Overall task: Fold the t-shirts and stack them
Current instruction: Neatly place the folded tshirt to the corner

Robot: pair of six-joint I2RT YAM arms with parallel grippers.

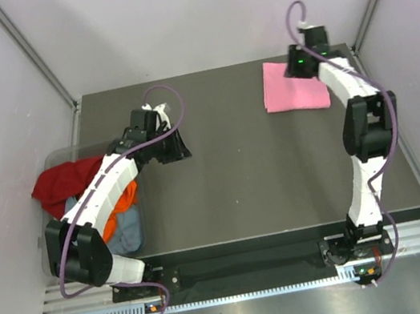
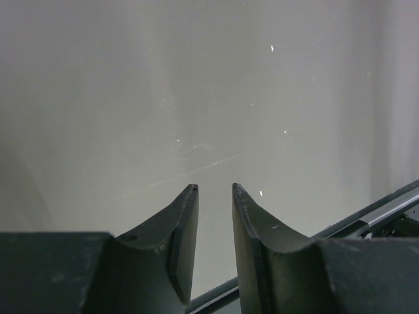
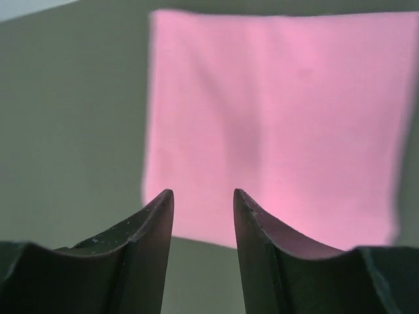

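Dark tabletop (image 1: 239, 184): folded bright pink cloth t-shirt (image 1: 285, 96) set far-right as stack base; right claw (image 3: 201, 193) over it and left claw (image 2: 215, 186) both open, empty.

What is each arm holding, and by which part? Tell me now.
Nothing is held. Left gripper: jaws apart, nothing between them. Right gripper: jaws apart over the pink shirt, not gripping it.

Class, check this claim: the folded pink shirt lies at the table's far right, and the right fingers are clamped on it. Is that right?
Not quite. The pink shirt does lie folded at the table's far right, but the right fingers are open and grip nothing, as the right wrist view shows.
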